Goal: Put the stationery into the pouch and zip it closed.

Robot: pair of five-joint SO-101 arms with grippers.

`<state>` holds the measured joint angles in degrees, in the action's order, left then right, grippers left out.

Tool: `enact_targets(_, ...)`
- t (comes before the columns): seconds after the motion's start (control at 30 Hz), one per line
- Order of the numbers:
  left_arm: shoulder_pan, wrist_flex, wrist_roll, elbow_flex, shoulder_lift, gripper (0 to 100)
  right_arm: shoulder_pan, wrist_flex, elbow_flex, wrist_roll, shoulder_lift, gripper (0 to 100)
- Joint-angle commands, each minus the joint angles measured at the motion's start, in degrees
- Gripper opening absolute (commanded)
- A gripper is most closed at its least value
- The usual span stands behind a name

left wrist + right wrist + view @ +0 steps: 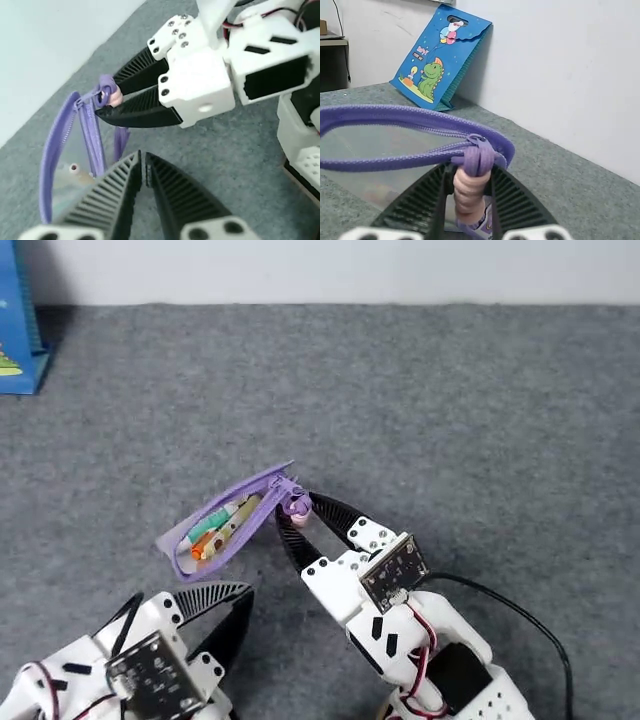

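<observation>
Zipping seems the step in hand: right end effector (297, 512) pinches the purple zip pull (294, 505) of the clear purple-trimmed plastic pouch (228, 494) held up above the bench. Left end effector (143, 162), closed and empty, should probably anchor the pouch.

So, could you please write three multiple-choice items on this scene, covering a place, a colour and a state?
1. Where is the zipper pull? A) between the fingers of the right gripper B) lying loose, untouched C) held by a person's hand
2. What colour is the pouch's zipper edge? A) red B) purple C) green
3. What state is the pouch in? A) zipped shut B) open with pens inside C) open but empty
Answers: 1 A, the fingers pinch it at their tips; 2 B, the edge reads purple in every view; 3 B, pens show through the gaping mouth.
</observation>
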<state>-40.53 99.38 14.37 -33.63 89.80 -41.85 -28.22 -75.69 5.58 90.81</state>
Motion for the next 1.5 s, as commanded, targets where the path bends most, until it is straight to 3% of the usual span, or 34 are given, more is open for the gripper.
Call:
enact_targets(0.0,-0.35,0.79,0.62,-3.56,-1.14,1,0.57,0.75,5.27,-0.35,-0.04,0.7)
enact_targets(0.17,1.14,1.05,2.99,-3.47,-6.07,1,0.40,0.66,5.80,-0.35,0.04,0.7)
enact_targets(0.33,15.91,-1.14,8.18,-3.21,-15.38,1,0.57,-2.59,9.93,-0.26,0.04,0.7)
enact_targets(0.5,32.79,-9.14,13.19,-3.38,-20.75,1,0.57,-7.60,12.48,-0.26,0.04,0.7)
enact_targets(0.63,37.27,-15.91,12.13,-3.38,-22.51,1,0.22,-14.02,14.42,-0.18,0.04,0.7)
enact_targets(0.87,36.40,-28.40,2.81,-3.47,-27.78,1,0.13,-23.34,15.91,5.01,0.04,0.7)
enact_targets(1.2,21.63,-40.70,-5.36,-3.21,-39.74,1,-3.38,-35.12,16.00,10.29,9.27,0.7)
enact_targets(1.47,13.10,-39.65,-5.10,-2.51,-40.79,1,2.07,-39.34,16.26,11.87,13.23,0.7)
